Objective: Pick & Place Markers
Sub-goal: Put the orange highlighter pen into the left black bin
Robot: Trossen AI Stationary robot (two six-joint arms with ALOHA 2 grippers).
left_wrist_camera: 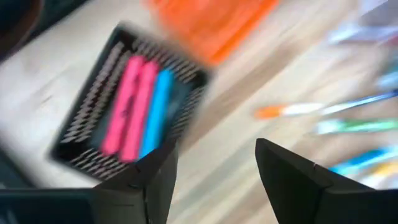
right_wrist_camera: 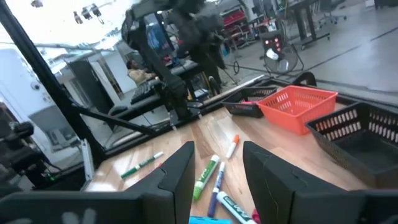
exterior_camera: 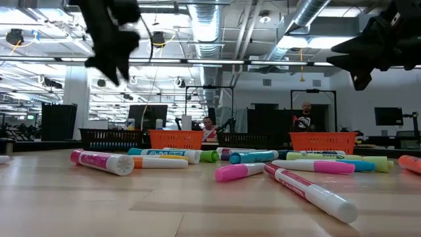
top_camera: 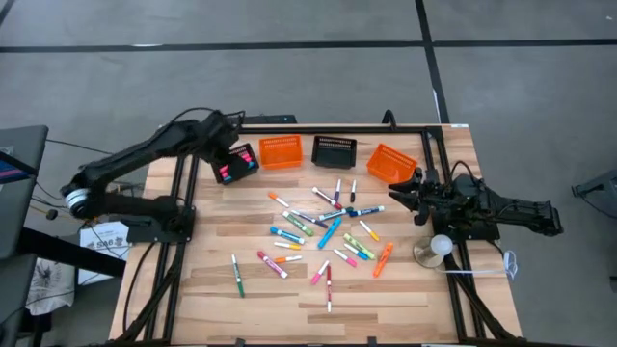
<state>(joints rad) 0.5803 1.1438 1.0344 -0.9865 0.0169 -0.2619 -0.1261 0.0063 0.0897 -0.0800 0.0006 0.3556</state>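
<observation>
Many markers [top_camera: 323, 226] lie scattered flat on the middle of the wooden table, with white or coloured barrels and pink, green, blue and orange caps; the low view shows them [exterior_camera: 253, 171] up close. A black basket [top_camera: 238, 164] near the far left holds two pink markers [left_wrist_camera: 127, 106] and a blue one [left_wrist_camera: 157, 112]. My left gripper [top_camera: 231, 149] hovers over that basket, open and empty [left_wrist_camera: 214, 180]. My right gripper [top_camera: 395, 196] is raised at the table's right side, beside the pile, open and empty [right_wrist_camera: 217, 168].
Along the far edge stand an orange basket [top_camera: 281, 150], a black basket [top_camera: 334, 150] and a tilted orange basket [top_camera: 390, 162]. A white ball on a round base [top_camera: 434, 249] sits near the right edge. Bare wood lies along the near edge [top_camera: 289, 308]. People sit in the room behind [exterior_camera: 302, 115].
</observation>
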